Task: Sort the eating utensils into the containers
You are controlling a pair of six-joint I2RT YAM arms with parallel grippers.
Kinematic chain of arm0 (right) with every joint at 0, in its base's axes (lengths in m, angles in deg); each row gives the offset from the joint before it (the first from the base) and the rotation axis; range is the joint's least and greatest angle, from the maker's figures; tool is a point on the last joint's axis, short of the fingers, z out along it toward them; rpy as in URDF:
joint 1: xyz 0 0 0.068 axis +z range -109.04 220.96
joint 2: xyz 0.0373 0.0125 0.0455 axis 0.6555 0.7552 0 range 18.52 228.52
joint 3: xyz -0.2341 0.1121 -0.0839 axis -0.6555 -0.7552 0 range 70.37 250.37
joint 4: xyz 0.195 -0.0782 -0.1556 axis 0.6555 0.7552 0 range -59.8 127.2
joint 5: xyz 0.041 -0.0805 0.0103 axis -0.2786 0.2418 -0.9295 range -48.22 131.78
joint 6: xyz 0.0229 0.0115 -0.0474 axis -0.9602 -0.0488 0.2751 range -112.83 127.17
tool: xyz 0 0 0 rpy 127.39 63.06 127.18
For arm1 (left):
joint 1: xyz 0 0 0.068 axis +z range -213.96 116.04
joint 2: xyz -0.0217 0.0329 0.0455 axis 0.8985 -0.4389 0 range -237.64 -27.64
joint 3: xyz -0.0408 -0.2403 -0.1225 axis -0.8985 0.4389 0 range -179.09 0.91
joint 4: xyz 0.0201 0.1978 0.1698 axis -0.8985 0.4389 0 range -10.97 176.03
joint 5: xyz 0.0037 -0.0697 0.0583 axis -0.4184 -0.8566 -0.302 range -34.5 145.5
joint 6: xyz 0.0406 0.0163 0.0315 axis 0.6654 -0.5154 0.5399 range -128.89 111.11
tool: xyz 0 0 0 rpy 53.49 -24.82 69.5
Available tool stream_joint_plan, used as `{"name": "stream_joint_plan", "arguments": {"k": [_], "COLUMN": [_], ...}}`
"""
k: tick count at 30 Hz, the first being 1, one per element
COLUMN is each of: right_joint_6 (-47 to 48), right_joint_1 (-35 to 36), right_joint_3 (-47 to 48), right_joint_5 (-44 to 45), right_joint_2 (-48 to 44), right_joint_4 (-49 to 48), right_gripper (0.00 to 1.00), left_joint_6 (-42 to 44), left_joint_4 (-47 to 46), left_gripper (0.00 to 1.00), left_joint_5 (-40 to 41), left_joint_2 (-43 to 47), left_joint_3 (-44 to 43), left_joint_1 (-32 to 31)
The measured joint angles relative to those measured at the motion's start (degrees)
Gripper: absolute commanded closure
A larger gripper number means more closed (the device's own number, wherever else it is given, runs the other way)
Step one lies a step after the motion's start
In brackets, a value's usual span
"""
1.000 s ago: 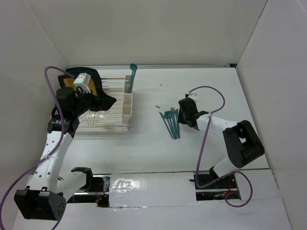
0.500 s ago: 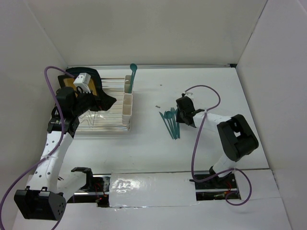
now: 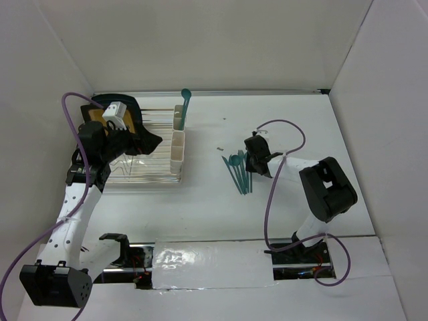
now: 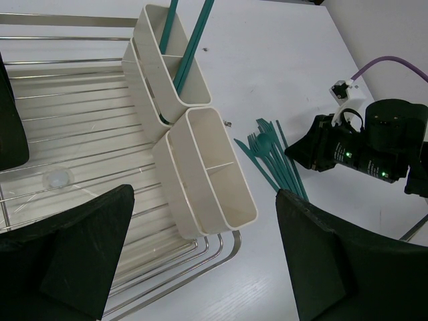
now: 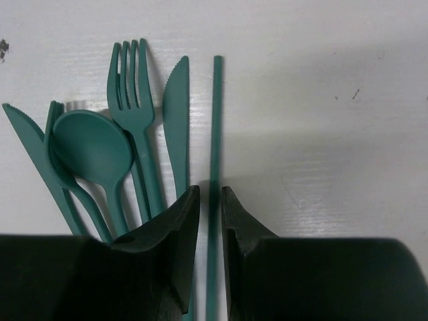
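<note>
Our right gripper (image 5: 208, 200) has edged left onto the teal utensil pile (image 3: 239, 170) on the table (image 3: 200, 197). Its fingers (image 5: 167, 261) straddle one slim edge-on piece (image 5: 215, 134), though we cannot tell if they pinch it, so a pick seems next, while our left gripper (image 4: 204, 194) hangs spread over the cream cups (image 4: 221, 187).

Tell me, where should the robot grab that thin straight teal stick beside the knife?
Grip the stick mid-shaft, pinching across its thin width from straight above. It lies flat, apart from the knife on one side, bare table on the other, leaving room both sides. The right end effector straddles it.
</note>
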Motion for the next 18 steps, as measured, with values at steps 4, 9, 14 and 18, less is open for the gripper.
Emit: {"name": "stream_joint_plan", "arguments": {"k": [4, 9, 14, 18], "right_joint_6": [0.59, 1.25, 1.62, 3.04], "right_joint_1": [0.00, 0.00, 0.00, -0.02], "right_joint_3": [0.26, 1.11, 1.92, 3.15], "right_joint_5": [0.46, 1.86, 3.54, 3.87], "right_joint_2": [0.70, 2.10, 2.97, 3.54], "right_joint_4": [-0.85, -2.12, -2.32, -1.53], "right_gripper": [0.75, 0.88, 1.00, 1.00], "left_joint_6": [0.00, 0.00, 0.00, 0.02], "left_joint_4": [0.00, 0.00, -0.02, -0.26], "left_gripper": [0.00, 0.00, 0.00, 0.00], "left_joint_5": [0.00, 0.00, 0.00, 0.00], "left_joint_2": [0.00, 0.00, 0.00, 0.17], "left_joint_3": [0.00, 0.00, 0.00, 0.26], "left_joint_1": [0.00, 0.00, 0.00, 0.00]}}
